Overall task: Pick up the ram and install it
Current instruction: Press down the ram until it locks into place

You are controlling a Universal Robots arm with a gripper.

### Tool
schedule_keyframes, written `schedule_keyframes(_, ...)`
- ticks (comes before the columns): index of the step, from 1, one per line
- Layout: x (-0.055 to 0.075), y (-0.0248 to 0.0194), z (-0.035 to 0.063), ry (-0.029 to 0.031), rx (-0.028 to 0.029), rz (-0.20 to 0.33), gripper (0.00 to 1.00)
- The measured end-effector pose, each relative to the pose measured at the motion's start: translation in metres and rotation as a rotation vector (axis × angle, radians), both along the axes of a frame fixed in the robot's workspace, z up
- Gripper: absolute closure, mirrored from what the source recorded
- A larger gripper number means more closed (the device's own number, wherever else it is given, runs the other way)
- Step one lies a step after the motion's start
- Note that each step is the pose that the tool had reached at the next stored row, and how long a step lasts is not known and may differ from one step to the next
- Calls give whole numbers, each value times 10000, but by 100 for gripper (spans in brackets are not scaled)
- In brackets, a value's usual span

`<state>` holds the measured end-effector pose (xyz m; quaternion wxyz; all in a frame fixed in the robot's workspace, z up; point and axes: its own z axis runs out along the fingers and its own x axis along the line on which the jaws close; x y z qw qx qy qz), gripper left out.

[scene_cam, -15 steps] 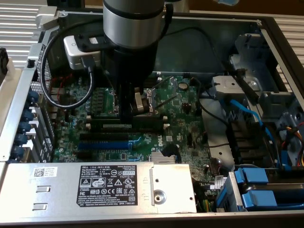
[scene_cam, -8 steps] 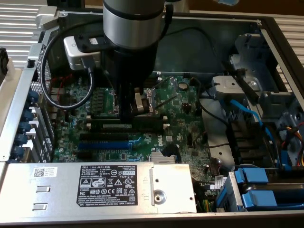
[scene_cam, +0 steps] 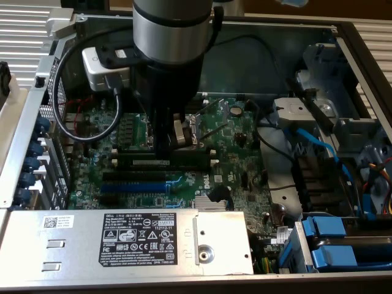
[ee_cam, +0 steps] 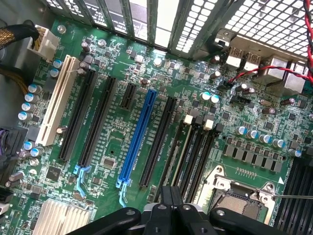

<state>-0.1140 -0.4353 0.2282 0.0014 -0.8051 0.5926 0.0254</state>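
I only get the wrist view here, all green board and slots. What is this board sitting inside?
Observer: An open computer case. The exterior view shows its metal walls all round the board.
Operator: What carries my camera?
Observer: A thick silver and black arm, coming straight down over the middle of the board.
Operator: And where is the ram stick?
Observer: A green stick with a white label, the ram, lies along the black slots, right beneath the gripper.
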Motion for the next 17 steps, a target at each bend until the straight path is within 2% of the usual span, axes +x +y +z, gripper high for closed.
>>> schedule_keyframes(17, 0, -14, -14, 0, 88, 0, 89)
